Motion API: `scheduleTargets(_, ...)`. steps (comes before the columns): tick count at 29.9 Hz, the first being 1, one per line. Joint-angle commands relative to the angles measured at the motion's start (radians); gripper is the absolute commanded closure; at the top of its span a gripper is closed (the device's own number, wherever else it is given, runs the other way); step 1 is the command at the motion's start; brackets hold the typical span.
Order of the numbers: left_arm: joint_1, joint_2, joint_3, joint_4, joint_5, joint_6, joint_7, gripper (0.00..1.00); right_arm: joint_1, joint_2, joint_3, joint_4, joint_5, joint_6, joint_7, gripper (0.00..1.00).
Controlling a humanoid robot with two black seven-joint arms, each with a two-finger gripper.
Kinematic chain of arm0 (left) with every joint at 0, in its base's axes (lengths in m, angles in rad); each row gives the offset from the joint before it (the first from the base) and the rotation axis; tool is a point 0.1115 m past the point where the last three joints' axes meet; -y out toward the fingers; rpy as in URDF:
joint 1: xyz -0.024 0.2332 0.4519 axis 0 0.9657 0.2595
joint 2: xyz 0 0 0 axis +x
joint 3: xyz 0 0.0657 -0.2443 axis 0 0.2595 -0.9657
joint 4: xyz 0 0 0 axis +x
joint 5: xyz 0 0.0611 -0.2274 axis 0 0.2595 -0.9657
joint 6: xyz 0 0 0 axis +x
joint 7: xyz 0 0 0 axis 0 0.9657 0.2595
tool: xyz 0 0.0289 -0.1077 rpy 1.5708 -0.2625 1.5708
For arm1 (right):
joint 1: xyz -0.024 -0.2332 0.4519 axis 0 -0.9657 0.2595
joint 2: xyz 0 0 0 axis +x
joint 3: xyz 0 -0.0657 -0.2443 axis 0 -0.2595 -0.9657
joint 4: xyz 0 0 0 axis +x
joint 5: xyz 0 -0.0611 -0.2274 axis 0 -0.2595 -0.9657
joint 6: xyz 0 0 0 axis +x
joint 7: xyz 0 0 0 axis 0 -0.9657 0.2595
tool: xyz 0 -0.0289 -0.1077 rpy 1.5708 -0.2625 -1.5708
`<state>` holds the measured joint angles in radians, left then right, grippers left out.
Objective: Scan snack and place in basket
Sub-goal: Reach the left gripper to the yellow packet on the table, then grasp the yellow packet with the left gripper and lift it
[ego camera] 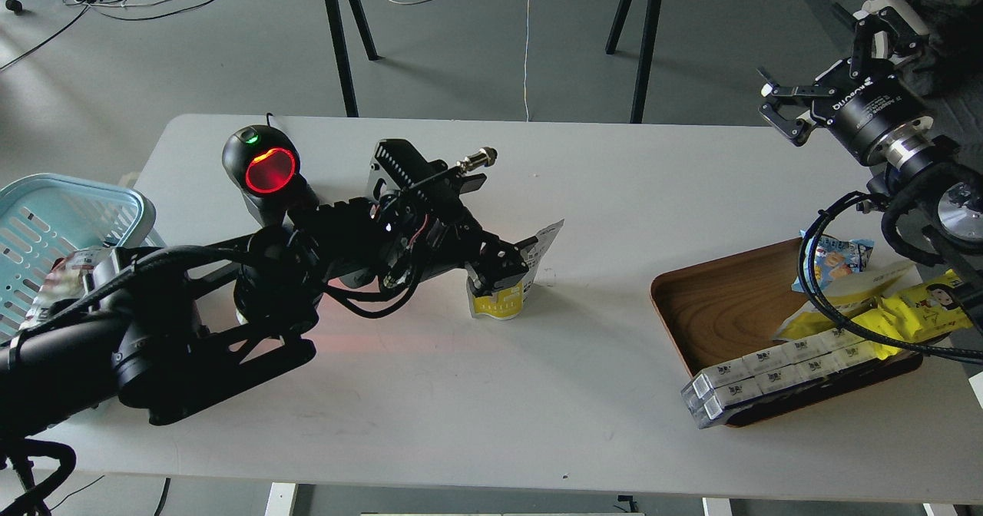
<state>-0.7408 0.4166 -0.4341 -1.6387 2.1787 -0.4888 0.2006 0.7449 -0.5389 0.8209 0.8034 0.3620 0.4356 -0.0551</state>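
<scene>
The snack [496, 304], a yellow stand-up pouch with a white back, stands upright mid-table. My left gripper [503, 266] reaches in from the left and sits over the pouch's upper front, covering the nut picture. Its dark fingers are at the pouch, but I cannot tell whether they are clamped on it. The light blue basket [73, 203] is at the table's far left edge, partly behind my left arm. My right gripper [783, 109] is open and empty, raised in the air beyond the table's back right corner.
A black barcode scanner [265, 172] with a glowing red window stands at the back left, behind my left arm. A brown wooden tray [722, 301] on the right holds white boxes [768, 374], a bright yellow wrapper [925, 301] and a small blue packet [833, 259].
</scene>
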Motion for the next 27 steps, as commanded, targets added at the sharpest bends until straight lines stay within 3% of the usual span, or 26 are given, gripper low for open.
scheduleTargets(1,0.061,-0.025,-0.008,0.016,0.003,0.000,-0.013,0.02,-0.001,0.007,0.001,-0.001,0.000,0.000,0.000,0.02)
scheduleTargets(3,0.075,-0.038,-0.012,0.025,0.003,0.000,-0.020,0.08,-0.001,0.007,0.000,-0.003,0.000,0.000,0.000,0.02)
scheduleTargets(6,0.084,-0.044,-0.014,0.027,0.003,0.000,-0.041,0.31,0.001,0.014,0.001,-0.001,0.000,0.000,0.000,0.02)
scheduleTargets(8,0.084,-0.042,-0.014,0.033,0.003,0.000,-0.059,0.53,0.001,0.020,0.001,-0.003,0.000,-0.001,0.000,0.02)
scheduleTargets(11,0.086,-0.042,-0.014,0.036,0.003,0.000,-0.087,0.70,-0.001,0.020,0.000,-0.001,0.000,-0.001,0.000,0.02)
scheduleTargets(13,0.086,-0.041,-0.014,0.036,0.003,0.000,-0.098,0.94,-0.001,0.020,0.000,-0.001,0.000,-0.001,0.000,0.02)
scheduleTargets(14,0.087,-0.041,-0.015,0.036,0.003,0.000,-0.096,0.98,-0.001,0.020,0.000,-0.001,0.000,-0.001,0.000,0.02)
scheduleTargets(27,0.075,0.002,-0.074,0.019,0.003,0.000,-0.108,1.00,0.001,0.020,0.007,0.000,0.000,0.000,0.000,0.02)
